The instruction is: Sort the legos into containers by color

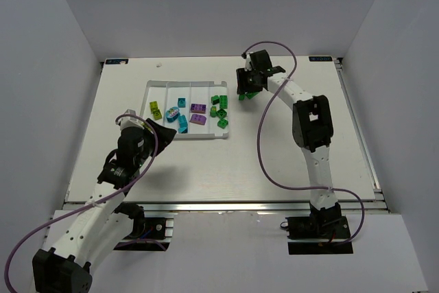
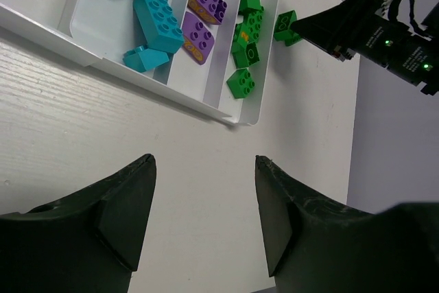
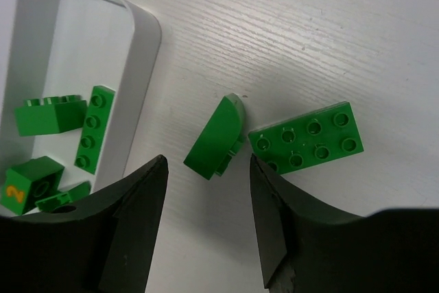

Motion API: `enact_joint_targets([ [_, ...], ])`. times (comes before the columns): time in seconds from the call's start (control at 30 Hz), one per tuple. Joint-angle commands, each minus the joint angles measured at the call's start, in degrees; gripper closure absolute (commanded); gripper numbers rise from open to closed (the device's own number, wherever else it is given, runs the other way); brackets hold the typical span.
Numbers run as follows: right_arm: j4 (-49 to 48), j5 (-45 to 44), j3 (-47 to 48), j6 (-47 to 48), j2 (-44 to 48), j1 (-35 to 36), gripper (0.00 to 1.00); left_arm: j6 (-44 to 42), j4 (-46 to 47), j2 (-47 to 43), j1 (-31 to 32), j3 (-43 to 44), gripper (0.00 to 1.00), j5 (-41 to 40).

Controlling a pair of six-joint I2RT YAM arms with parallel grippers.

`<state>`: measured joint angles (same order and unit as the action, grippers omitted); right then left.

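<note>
Two green bricks lie loose on the table (image 1: 206, 169) just outside the tray's (image 1: 206, 138) right rim: a curved brick (image 3: 214, 138) nearer the rim and a flat brick (image 3: 309, 138) with eight studs just beyond it, so close that contact cannot be judged. The right gripper (image 3: 206, 217) hangs above them, jaws spread wide and holding nothing, the curved brick in line with the gap. Bare table runs on past the flat brick. The left gripper (image 2: 204, 217), likewise spread and empty, sits over bare table short of the tray's near rim. Inside the tray, yellow-green legos (image 1: 156, 109) lie in the leftmost compartment, then teal legos (image 1: 180, 113), purple legos (image 1: 198, 113), and green legos (image 1: 219, 111) in the compartment by the right rim. Only the right wrist view separates the two loose bricks and shows an orange "2" on a green cube (image 3: 27, 184) in the tray; overhead, the gripper covers most of them.
</note>
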<state>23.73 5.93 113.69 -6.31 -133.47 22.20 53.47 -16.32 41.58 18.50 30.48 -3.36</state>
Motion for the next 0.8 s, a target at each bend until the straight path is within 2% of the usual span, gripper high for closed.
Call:
enact_joint_targets([
  [0.0,-1.40,-1.80,1.62,-0.29,-2.14,0.39,0.44,0.23,-0.91,-1.59,0.22,0.37,0.31,-0.33],
  [0.13,-1.93,-2.86,2.41,0.94,-3.37,1.27,0.46,0.40,-0.82,-1.68,0.13,0.19,0.31,-0.34],
  [0.23,-2.28,-3.56,2.59,1.73,-3.99,1.80,0.51,0.05,-0.82,-0.98,0.13,0.89,0.31,-0.34],
  [0.33,-2.37,-3.82,2.07,2.70,-3.73,1.89,0.69,-0.21,-0.82,-0.45,0.13,1.16,0.31,-0.42],
  [0.37,-2.54,-3.82,1.54,2.96,-3.55,1.80,0.79,-0.21,-0.65,-0.54,0.13,1.07,0.31,-0.42],
  [0.4,-2.54,-3.82,1.27,3.57,-2.94,1.89,0.84,-0.12,-0.47,-0.54,0.22,0.99,0.31,-0.34],
  [0.43,-2.54,-3.82,1.01,3.76,-2.59,1.89,0.94,-0.12,-0.30,-0.45,0.13,0.72,0.31,-0.34],
  [0.47,-2.54,-3.74,0.57,4.10,-1.54,1.80,0.99,-0.04,-0.12,-0.54,0.22,0.55,0.31,-0.25],
  [0.6,-4.73,-2.95,-3.01,5.25,3.45,1.80,1.00,-0.30,0.23,-0.45,0.13,0.46,0.31,-0.25],
  [0.77,-15.36,2.75,-12.25,6.04,14.26,1.89,1.00,-0.39,1.11,-0.45,0.13,-0.07,0.31,0.10],
])
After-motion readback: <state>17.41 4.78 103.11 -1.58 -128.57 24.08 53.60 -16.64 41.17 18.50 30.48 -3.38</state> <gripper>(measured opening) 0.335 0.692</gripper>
